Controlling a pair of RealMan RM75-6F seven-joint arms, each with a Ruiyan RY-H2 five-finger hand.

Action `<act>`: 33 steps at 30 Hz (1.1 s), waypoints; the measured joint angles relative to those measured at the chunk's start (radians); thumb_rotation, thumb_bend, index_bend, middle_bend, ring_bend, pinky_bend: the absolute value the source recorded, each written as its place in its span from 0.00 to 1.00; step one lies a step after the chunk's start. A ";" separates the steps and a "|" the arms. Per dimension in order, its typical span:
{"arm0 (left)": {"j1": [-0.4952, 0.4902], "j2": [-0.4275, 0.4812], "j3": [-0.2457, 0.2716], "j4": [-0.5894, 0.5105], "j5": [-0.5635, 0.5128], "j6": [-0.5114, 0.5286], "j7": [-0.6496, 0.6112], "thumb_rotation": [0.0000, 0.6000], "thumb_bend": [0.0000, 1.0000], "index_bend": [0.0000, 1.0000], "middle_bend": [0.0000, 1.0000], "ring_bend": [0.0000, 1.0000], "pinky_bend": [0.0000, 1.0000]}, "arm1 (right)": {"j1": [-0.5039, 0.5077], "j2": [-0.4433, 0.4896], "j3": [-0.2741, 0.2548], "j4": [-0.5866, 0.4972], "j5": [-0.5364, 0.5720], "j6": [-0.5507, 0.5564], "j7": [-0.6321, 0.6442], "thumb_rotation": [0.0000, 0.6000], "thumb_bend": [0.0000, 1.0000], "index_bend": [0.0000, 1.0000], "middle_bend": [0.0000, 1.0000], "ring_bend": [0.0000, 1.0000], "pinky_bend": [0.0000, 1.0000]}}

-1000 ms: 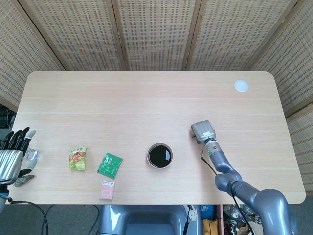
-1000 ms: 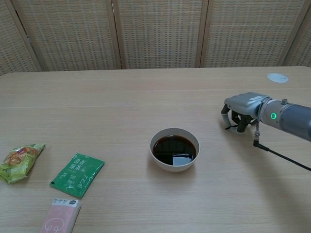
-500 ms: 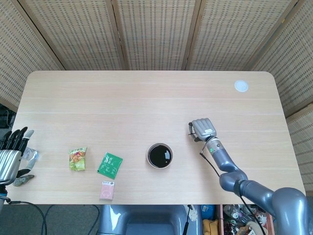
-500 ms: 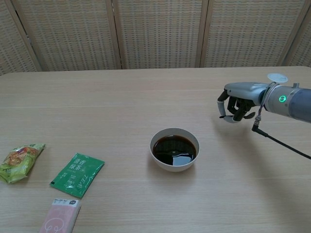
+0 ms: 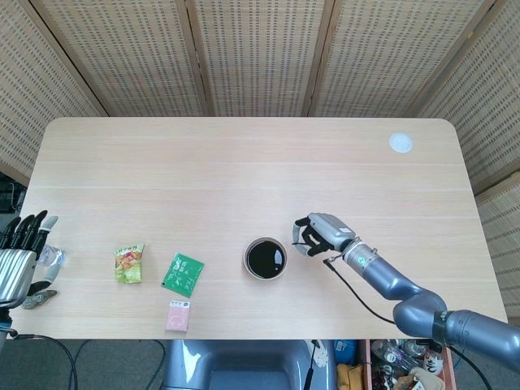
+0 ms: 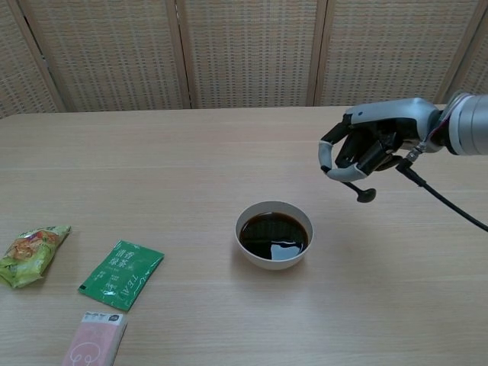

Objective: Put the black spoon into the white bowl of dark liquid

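The white bowl (image 5: 248, 253) (image 6: 266, 263) of dark liquid stands near the table's front middle. My right hand (image 5: 318, 234) (image 6: 366, 145) hovers above the table just right of the bowl and grips the black spoon (image 6: 364, 193). The spoon's round end hangs below the fingers, tilted down, to the right of the bowl's rim. In the head view the fingers mostly hide the spoon. My left hand (image 5: 20, 260) hovers at the table's left edge with its fingers spread and nothing in it.
A green snack packet (image 5: 128, 263) (image 6: 30, 254), a green tea sachet (image 5: 183, 271) (image 6: 122, 274) and a pink packet (image 5: 179, 315) (image 6: 95, 339) lie left of the bowl. A white disc (image 5: 400, 143) sits at the far right. A black cable (image 6: 446, 205) trails from the right wrist.
My right hand has risen off the table with the spoon and moved left, close to the bowl. The left hand has stayed where it was.
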 measured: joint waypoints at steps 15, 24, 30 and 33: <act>0.026 0.001 0.012 0.029 -0.002 0.018 -0.046 1.00 0.36 0.00 0.01 0.00 0.00 | -0.014 -0.039 0.053 -0.110 -0.145 -0.075 0.423 1.00 0.68 0.69 0.93 0.99 1.00; 0.039 -0.002 0.017 0.049 -0.002 0.025 -0.072 1.00 0.36 0.00 0.01 0.00 0.00 | 0.023 -0.125 0.026 -0.052 -0.131 -0.018 0.434 1.00 0.68 0.69 0.93 0.99 1.00; 0.045 -0.003 0.019 0.060 -0.006 0.025 -0.085 1.00 0.36 0.00 0.01 0.00 0.00 | 0.045 -0.173 0.008 -0.008 -0.087 0.013 0.390 1.00 0.68 0.69 0.93 0.99 1.00; 0.047 -0.005 0.019 0.066 -0.008 0.023 -0.090 1.00 0.36 0.00 0.01 0.00 0.00 | 0.055 -0.196 0.002 0.013 -0.061 0.028 0.363 1.00 0.68 0.69 0.93 0.99 1.00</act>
